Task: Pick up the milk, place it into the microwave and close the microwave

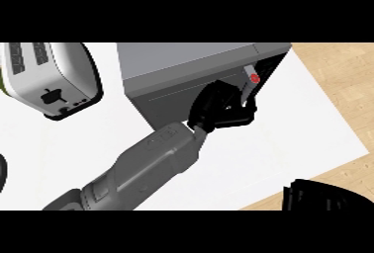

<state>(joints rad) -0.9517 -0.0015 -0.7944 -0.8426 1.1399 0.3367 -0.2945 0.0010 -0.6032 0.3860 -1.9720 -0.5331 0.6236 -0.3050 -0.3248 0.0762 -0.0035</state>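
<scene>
The milk [251, 83] does not show; the slim pale piece with a red spot is the door handle of the grey microwave [182, 62]. My left hand [217, 106] comes in from the lower left on a grey forearm and is at the handle's lower part. My right hand [318, 195] shows at the lower right edge, open and resting with its fingers up. The microwave's door is shut or nearly so.
A white and silver toaster [51, 79] stands at the upper left of the white counter [292, 148]. The counter's right edge runs diagonally, with wooden floor [343, 74] beyond it. A dark curved shape [2, 173] touches the left edge.
</scene>
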